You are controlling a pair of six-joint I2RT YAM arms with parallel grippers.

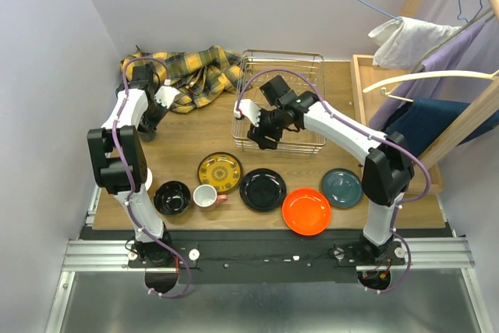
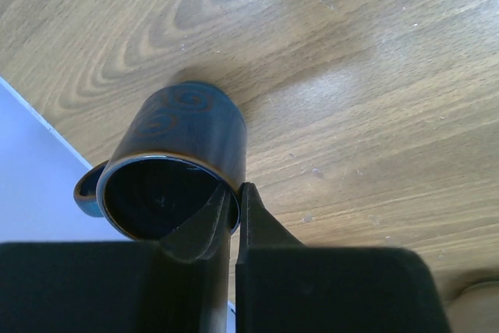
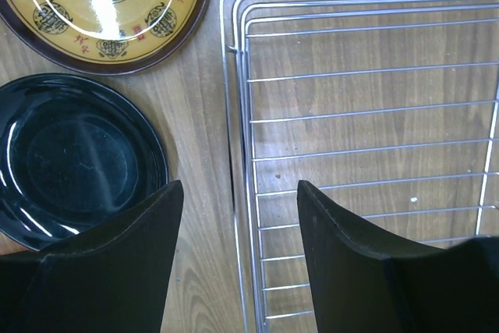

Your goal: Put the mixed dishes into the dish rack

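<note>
Left gripper closed on the rim of a dark blue mug: one finger inside, one outside, handle on the far side from the jaws. The mug is by the left edge of the wooden table. Front row on the table: black bowl, white cup, yellow patterned plate, black plate. Right gripper open, holding nothing, jaws either side of the dish rack's rim wire. Rack sits back-centre. Orange plate and teal plate on the table, front right.
</note>
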